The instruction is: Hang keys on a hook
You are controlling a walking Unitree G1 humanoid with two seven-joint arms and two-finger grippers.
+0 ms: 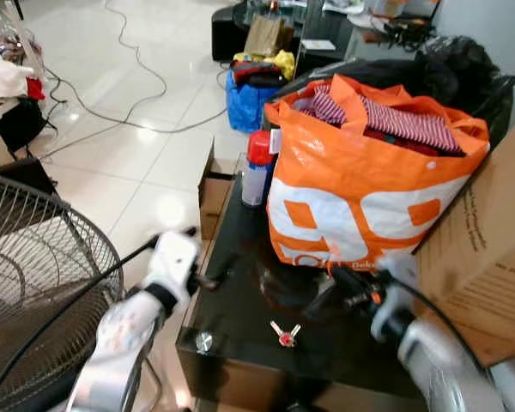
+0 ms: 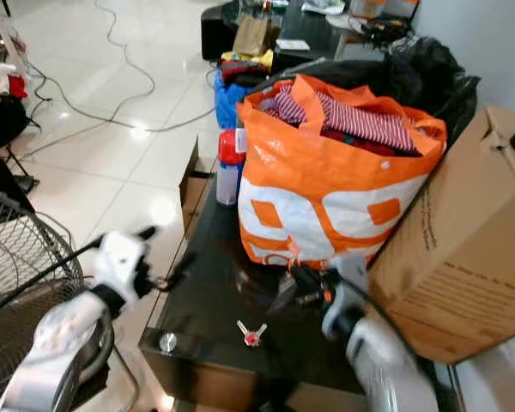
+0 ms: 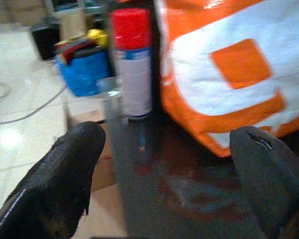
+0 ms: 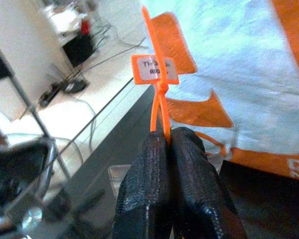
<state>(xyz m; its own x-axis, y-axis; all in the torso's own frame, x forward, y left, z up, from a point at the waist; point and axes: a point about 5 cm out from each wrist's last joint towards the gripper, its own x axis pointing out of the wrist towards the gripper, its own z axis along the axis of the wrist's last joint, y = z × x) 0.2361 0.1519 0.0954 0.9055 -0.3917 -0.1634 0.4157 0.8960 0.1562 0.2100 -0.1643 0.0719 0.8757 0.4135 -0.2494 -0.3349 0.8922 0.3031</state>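
L arm [image 1: 120,339]: silver-white glossy shell, rounded segments, black joint band at wrist, white boxy wrist block w/ small black knobs on top. Thin black cable runs along it toward wrist.
L gripper [image 3: 164,174]: two long black fingers [image 3: 55,184], matte, fine textured surface, rounded tips, slightly frayed edge on one.
R arm [image 1: 438,360]: silver tube-like forearm, black collar, small orange accent near wrist, black cable looping alongside.
R gripper [image 4: 170,144]: black fingers, pebbled rubbery texture, rounded bulbous pads.

The cardboard box [image 1: 481,257] runs past the frame edge, and the fan grille [image 1: 34,266] is cut off too
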